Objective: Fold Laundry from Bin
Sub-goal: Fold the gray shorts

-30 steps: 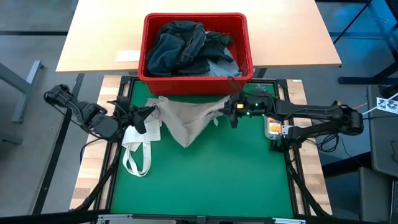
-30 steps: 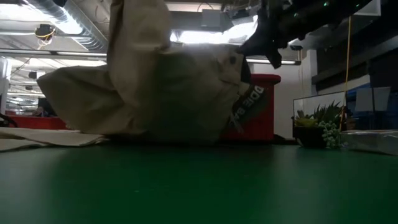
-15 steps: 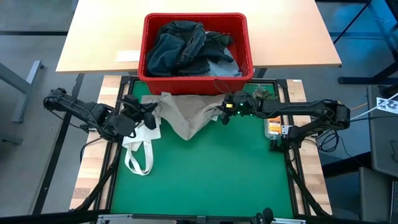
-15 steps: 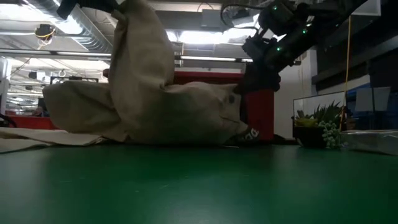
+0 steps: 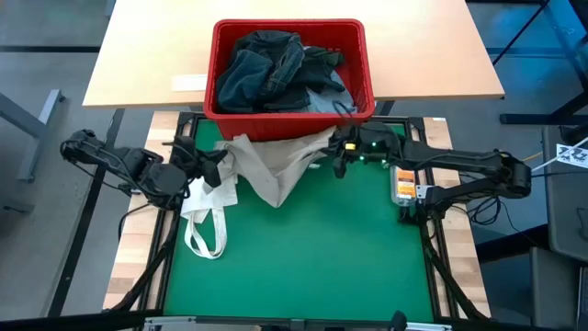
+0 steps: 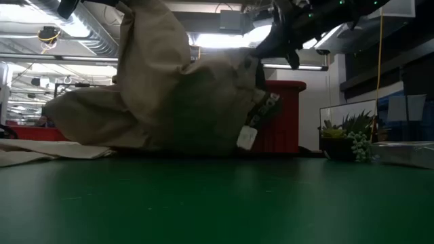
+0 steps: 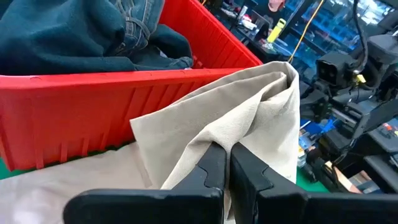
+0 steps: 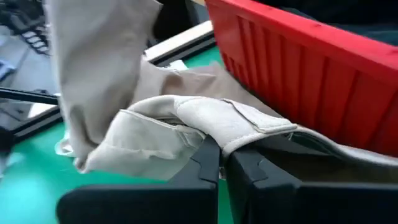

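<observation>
Beige trousers hang bunched between my two grippers just in front of the red bin, their lower part resting on the green mat. My left gripper is shut on their left end, my right gripper is shut on their right end. The bin holds dark navy jeans, light blue jeans and a dark olive piece. A white tote bag lies on the mat's left edge. My left gripper pinches a bunched fold of the beige trousers between its two fingers, coming level from the table's left. The cloth is raised there and drapes down slack toward the mat. My right gripper pinches a thick hemmed edge of the trousers between its two fingers, coming level from the table's right. That end is lifted off the mat, with a small tag dangling below it.
The bin stands on a wooden table at the mat's far edge, close behind both grippers. An orange-and-white object sits at the mat's right edge. The near half of the mat is open green surface.
My right gripper has dipped toward the mat and then risen again with the trousers' right end, which now hangs higher with its tag dangling. My left gripper has stayed near the mat's left edge, still shut on the cloth. The trousers remain bunched between them.
</observation>
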Controlling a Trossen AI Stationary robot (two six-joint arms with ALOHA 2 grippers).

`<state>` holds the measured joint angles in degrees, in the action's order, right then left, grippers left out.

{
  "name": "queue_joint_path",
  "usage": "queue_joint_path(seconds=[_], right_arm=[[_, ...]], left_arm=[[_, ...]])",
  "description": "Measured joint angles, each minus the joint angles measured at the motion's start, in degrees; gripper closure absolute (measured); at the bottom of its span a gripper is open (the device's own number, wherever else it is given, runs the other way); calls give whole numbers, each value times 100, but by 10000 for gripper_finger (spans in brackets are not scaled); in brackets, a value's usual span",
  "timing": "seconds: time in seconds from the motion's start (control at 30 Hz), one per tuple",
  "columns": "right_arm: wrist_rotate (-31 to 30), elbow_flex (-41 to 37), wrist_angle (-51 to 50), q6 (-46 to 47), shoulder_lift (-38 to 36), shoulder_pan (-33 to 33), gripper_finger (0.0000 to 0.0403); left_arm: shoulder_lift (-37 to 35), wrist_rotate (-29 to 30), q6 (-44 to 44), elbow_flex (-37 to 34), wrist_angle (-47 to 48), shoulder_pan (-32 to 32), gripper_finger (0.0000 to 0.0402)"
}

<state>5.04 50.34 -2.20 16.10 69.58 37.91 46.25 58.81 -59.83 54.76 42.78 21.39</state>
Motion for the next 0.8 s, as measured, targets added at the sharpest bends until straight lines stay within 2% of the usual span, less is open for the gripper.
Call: queue_joint_path(seconds=[0.17,0.4,0.47,0.57,0.73,0.8], right_arm=[[623,259,-91,295,-200,0,388],[2316,576,-104,824,-562,0,396],[2550,597,-104,925,-709,-4,392],[2204,604,-135,847,-846,-7,391],[367,606,-935,209,-711,0,395],[-56,606,-1413,-5,-578,0,390]], left_arm=[[-151,11,0,0,0,0,401],[-221,-102,1,0,-1,0,401],[-217,-172,26,0,2,0,401],[-215,-132,38,0,42,-11,401],[-111,-104,13,0,455,-242,401],[-14,-246,11,0,539,-322,401]])
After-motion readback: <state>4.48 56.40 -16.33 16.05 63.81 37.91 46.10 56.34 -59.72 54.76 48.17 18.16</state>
